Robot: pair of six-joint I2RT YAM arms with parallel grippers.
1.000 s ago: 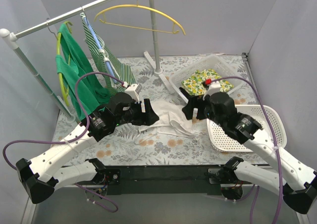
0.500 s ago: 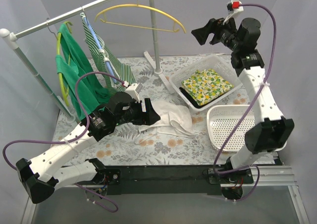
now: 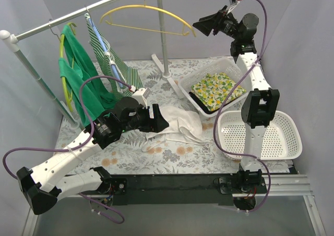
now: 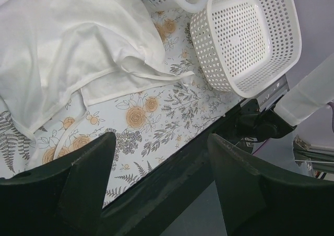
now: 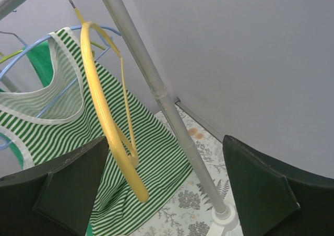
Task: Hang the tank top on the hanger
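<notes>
The white tank top [image 3: 180, 122] lies crumpled on the floral table; it also fills the upper left of the left wrist view [image 4: 68, 53]. The yellow hanger [image 3: 148, 18] hangs empty by its grey hook from the rail; in the right wrist view [image 5: 107, 126] its near end shows close between the fingers. My left gripper [image 3: 157, 118] is open and empty, well above the tank top's left edge. My right gripper [image 3: 201, 27] is open and empty, raised high, just right of the hanger's right end.
A clothes rack [image 3: 78, 14] holds a green garment [image 3: 78, 79] and a green-and-white striped garment [image 3: 112, 58] on other hangers. Its post [image 3: 163, 37] stands just behind the hanger. A basket with yellow patterned cloth [image 3: 216, 89] and an empty white basket [image 3: 261, 134] sit at the right.
My right arm has swung up from beside the tank top to high by the hanger's right end. The left arm and the tank top have not moved.
</notes>
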